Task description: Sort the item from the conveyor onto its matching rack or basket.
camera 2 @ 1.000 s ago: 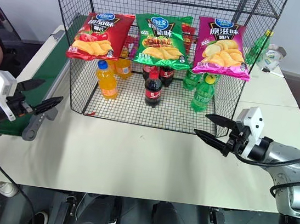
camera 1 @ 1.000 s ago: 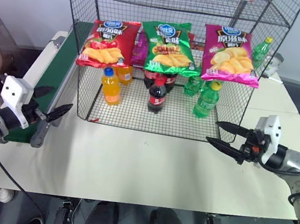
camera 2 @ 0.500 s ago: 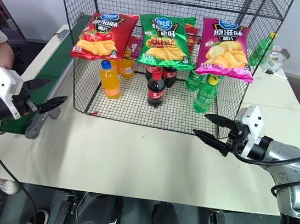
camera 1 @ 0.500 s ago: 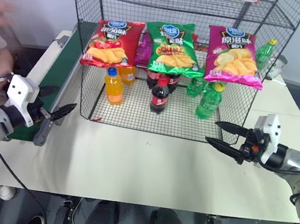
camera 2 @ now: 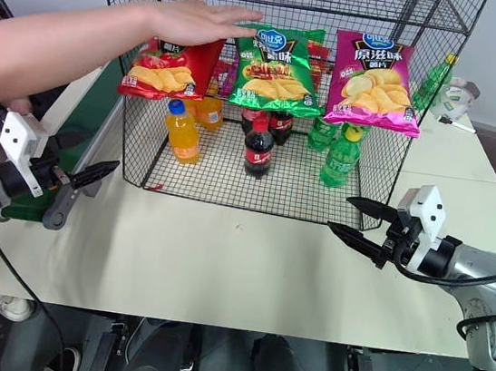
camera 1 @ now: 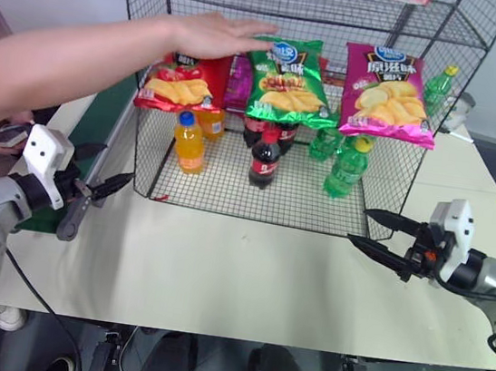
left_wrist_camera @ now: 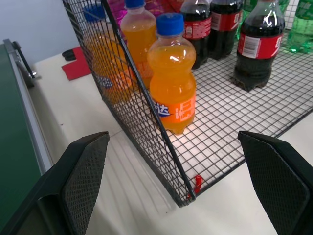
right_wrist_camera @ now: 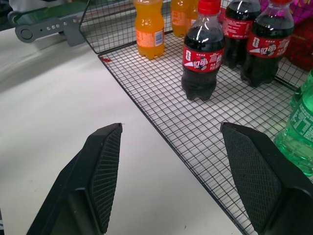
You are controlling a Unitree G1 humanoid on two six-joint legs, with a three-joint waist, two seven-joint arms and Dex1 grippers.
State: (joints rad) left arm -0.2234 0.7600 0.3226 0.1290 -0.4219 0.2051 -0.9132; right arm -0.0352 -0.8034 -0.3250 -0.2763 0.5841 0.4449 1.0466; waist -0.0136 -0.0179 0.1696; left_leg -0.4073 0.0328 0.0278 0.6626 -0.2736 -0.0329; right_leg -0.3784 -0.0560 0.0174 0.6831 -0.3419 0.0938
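Note:
The green crisp bag, the item (camera 1: 289,81), leans on the front of the black wire rack (camera 1: 344,11), between a red bag and a magenta one. The dark green conveyor (camera 1: 109,126) runs along the table's left side, partly hidden by a person's arm. Near the conveyor's end, my left gripper (camera 1: 115,163) stands open and empty, pointing at the rack's left corner. My right gripper (camera 1: 359,225) stands open and empty just off the rack's front right corner. In the left wrist view the black fingers (left_wrist_camera: 88,166) frame an orange bottle (left_wrist_camera: 172,85).
A person's arm (camera 1: 81,63) reaches from the left across the conveyor, fingers at the top of the green bag (camera 1: 176,89). The magenta bag (camera 1: 390,81) hangs right. Orange (camera 1: 188,141), cola (camera 1: 263,158) and green bottles (camera 1: 346,166) stand inside the rack. Bare cream table (camera 1: 236,275) lies in front.
A person's arm has come in from the left and reached over to the green bag on the rack. Both grippers have stayed about where they were, still open.

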